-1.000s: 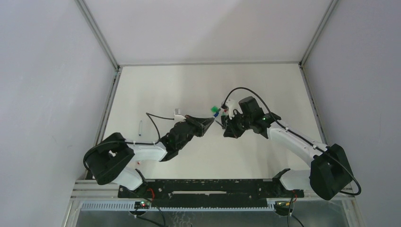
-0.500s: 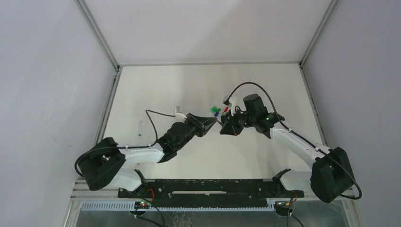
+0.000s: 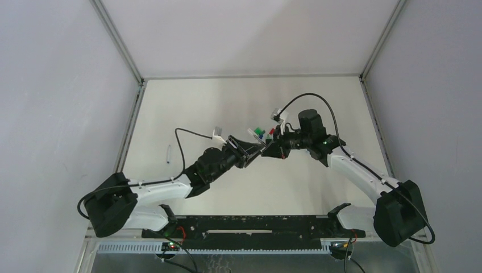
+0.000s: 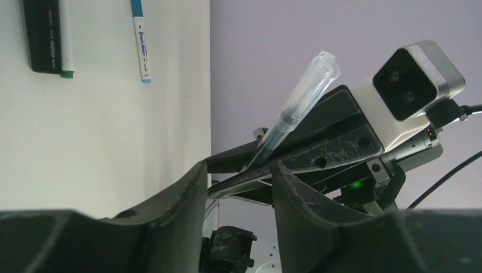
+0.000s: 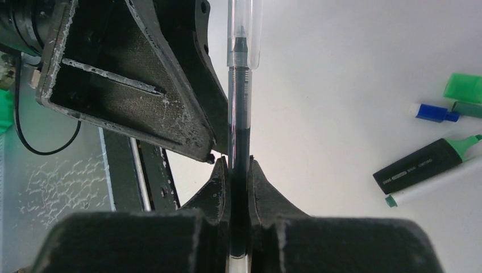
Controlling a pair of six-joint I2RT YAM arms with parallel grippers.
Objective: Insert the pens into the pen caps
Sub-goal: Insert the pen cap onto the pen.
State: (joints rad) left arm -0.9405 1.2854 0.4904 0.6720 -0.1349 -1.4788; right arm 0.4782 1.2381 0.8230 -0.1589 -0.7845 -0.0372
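My right gripper [image 5: 240, 168] is shut on a clear-barrelled pen with dark ink [image 5: 239, 131], held above the table. A clear cap [image 5: 244, 34] sits over the pen's tip. In the left wrist view the capped pen [image 4: 295, 102] sticks up out of the right gripper [image 4: 318, 136]. My left gripper [image 4: 239, 176] is open, its fingers either side of the pen's line and not touching it. One left finger [image 5: 125, 74] shows beside the pen. In the top view the two grippers [image 3: 253, 149] [image 3: 273, 149] meet tip to tip at mid-table.
On the table lie a black-barrelled marker with a green tip [image 5: 420, 165], a white pen with a green end [image 5: 432, 185], a green cap [image 5: 463, 88] and a blue cap [image 5: 432, 112]. A blue-ended pen [image 4: 141, 42] lies near them. One more pen [image 3: 168, 153] lies far left.
My left gripper's jaws have opened where they were shut to a point. Both grippers have moved a little farther from the bases, and the right wrist has turned.
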